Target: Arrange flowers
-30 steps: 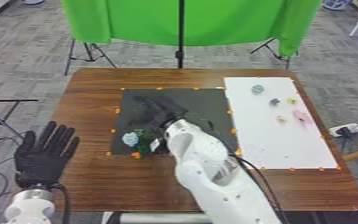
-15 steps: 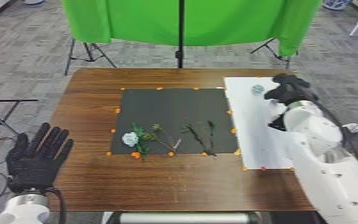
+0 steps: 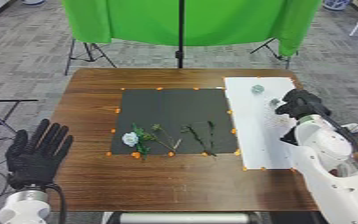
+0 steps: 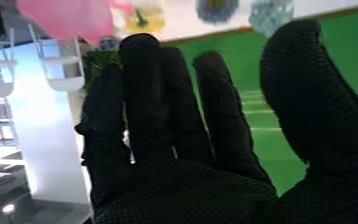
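A lab in an office-like room is suggested by white robot arms (image 3: 331,177) at a table (image 3: 158,192), a green backdrop (image 3: 127,22) behind a black stand (image 3: 181,52), grey carpet tiles (image 3: 322,65) and white chairs (image 4: 66,83).

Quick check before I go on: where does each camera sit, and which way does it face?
Head view: on the robot's head, facing forward and down at the brown table; the left hand and right hand show, with their white arms.
Right wrist view: on the right arm's wrist, looking along that hand's palm and straight fingers, past a pink flower, toward the green cloth.
Shared: the right hand, green cloth, white sheet and pale blue-green flower.
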`<state>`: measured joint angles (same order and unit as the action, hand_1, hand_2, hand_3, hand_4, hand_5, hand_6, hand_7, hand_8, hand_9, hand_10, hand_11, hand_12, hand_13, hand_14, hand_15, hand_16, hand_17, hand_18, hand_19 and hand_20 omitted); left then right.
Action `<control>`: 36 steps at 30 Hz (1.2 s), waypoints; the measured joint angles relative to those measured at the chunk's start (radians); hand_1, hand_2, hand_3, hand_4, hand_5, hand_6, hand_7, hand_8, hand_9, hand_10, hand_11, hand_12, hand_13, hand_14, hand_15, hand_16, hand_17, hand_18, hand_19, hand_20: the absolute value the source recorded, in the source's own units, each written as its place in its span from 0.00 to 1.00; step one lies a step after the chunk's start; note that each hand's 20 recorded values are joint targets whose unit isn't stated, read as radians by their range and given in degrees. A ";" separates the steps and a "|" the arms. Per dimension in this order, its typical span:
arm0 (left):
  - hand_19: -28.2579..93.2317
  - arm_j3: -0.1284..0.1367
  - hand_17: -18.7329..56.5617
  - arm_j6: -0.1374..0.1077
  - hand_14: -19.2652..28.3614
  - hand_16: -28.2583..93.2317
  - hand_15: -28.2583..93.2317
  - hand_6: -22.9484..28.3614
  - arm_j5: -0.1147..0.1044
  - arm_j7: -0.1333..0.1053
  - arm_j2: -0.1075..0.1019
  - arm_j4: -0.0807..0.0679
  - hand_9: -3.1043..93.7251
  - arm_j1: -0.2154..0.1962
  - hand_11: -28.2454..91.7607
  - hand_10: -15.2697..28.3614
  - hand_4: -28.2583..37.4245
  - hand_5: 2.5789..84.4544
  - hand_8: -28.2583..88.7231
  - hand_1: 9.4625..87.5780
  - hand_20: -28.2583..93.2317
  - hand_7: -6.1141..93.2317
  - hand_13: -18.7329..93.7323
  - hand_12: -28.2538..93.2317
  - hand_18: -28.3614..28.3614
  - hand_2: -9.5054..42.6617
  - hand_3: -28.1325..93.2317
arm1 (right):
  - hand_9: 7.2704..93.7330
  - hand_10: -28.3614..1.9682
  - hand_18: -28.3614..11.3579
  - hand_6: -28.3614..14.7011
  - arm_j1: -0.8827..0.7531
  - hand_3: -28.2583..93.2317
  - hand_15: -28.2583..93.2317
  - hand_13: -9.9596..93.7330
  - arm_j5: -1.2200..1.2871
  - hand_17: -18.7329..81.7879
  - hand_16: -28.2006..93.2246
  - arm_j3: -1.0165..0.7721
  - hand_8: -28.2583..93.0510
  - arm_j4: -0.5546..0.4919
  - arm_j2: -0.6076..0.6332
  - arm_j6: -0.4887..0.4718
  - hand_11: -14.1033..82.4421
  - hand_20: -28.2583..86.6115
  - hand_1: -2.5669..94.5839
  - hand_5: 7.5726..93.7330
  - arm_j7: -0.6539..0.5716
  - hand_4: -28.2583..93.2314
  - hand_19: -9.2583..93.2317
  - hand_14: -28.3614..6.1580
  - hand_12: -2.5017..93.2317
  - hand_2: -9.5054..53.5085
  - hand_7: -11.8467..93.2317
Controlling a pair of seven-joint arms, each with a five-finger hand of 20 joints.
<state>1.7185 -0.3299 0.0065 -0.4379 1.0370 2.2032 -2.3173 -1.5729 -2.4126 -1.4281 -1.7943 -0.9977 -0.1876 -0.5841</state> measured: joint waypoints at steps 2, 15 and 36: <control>0.52 0.000 0.20 -0.001 0.68 0.21 0.44 0.60 0.000 0.001 0.000 0.000 0.45 0.002 0.40 0.68 0.00 0.52 0.15 0.22 0.35 0.20 0.47 0.32 0.74 0.44 0.83 | 0.55 0.38 0.16 0.55 -0.005 0.84 0.79 0.56 0.006 0.44 0.42 0.001 0.14 0.001 -0.004 -0.022 0.34 0.62 0.47 0.54 -0.029 0.00 0.90 0.38 0.21 0.00 0.23; 0.52 0.000 0.20 -0.004 0.69 0.21 0.44 0.60 -0.001 0.005 0.002 0.000 0.45 0.001 0.40 0.68 0.00 0.52 0.15 0.21 0.35 0.19 0.47 0.32 0.74 0.45 0.83 | 0.86 0.54 0.18 0.61 -0.015 0.77 0.81 0.69 -0.025 0.50 0.48 0.033 0.24 0.044 -0.009 0.016 0.29 0.63 0.64 0.76 -0.042 0.00 0.91 0.48 0.46 0.00 0.46; 0.52 -0.022 0.20 -0.015 0.69 0.20 0.44 0.60 -0.006 0.010 0.000 -0.005 0.45 0.008 0.40 0.68 0.00 0.52 0.15 0.21 0.35 0.20 0.47 0.32 0.74 0.45 0.83 | 0.84 0.57 0.22 0.63 0.370 0.79 0.80 0.68 0.041 0.48 0.53 0.467 0.22 0.175 -0.258 0.035 0.29 0.64 0.62 0.73 0.446 0.00 0.89 0.51 0.47 0.00 0.51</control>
<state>1.6961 -0.3449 0.0004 -0.4281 1.0374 2.1978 -2.3093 -1.2032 -2.3719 -0.9607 -1.6194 -1.2553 -0.1523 -0.1382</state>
